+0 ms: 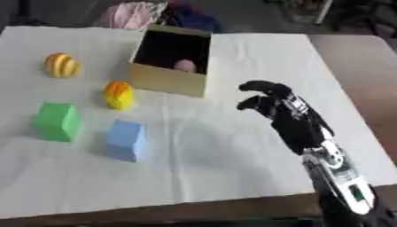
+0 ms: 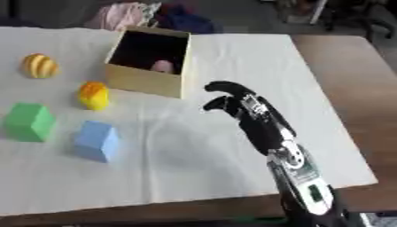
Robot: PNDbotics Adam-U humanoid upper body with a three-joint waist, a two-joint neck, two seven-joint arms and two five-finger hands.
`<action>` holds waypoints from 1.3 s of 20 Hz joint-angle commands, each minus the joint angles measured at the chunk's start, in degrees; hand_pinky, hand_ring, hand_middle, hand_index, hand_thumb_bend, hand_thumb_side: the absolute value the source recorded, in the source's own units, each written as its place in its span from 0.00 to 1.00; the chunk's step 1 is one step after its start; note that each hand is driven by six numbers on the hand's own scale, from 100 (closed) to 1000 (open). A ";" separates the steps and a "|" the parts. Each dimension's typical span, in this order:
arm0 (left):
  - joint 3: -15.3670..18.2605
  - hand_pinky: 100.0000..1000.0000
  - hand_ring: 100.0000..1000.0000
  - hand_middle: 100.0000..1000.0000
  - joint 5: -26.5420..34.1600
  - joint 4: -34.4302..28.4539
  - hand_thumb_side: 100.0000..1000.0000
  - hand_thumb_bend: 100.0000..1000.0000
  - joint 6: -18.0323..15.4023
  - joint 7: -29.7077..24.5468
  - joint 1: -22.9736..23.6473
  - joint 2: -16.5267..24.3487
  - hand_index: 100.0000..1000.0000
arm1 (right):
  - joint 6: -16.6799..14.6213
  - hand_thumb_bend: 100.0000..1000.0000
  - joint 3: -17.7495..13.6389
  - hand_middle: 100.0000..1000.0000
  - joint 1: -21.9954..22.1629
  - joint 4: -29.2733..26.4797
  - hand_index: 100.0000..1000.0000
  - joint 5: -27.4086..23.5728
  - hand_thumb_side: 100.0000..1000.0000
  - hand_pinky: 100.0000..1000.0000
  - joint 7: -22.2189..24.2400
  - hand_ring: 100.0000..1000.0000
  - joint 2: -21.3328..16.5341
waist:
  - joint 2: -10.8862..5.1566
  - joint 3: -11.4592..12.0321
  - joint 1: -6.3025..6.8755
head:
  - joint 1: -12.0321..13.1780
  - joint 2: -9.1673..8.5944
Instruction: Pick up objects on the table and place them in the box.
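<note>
An open cardboard box (image 1: 167, 80) stands at the back middle of the white cloth, with a pink rounded thing (image 1: 184, 65) inside it. Left of the box lie a yellow-orange striped ball (image 1: 61, 65), a yellow and orange egg-shaped thing (image 1: 119, 95), a green block (image 1: 58, 121) and a blue block (image 1: 128, 140). My right hand (image 1: 271, 103) hovers to the right of the box's near corner, fingers slightly bent and pointing left and holding nothing. My left hand shows in neither view.
The white cloth (image 1: 232, 146) covers most of the table; bare brown tabletop (image 1: 364, 88) shows along the right side and front edge. Pink and dark blue cloth bundles (image 1: 136, 14) lie beyond the far edge.
</note>
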 commanded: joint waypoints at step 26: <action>-27.34 0.82 0.78 0.83 -24.11 31.80 0.46 0.77 -21.89 -24.02 -35.62 5.57 0.89 | 0.51 0.00 1.37 0.78 -0.54 -0.26 0.81 -0.25 0.92 0.80 1.62 0.64 -0.03 | -1.70 -3.38 0.82 | 2.13 0.28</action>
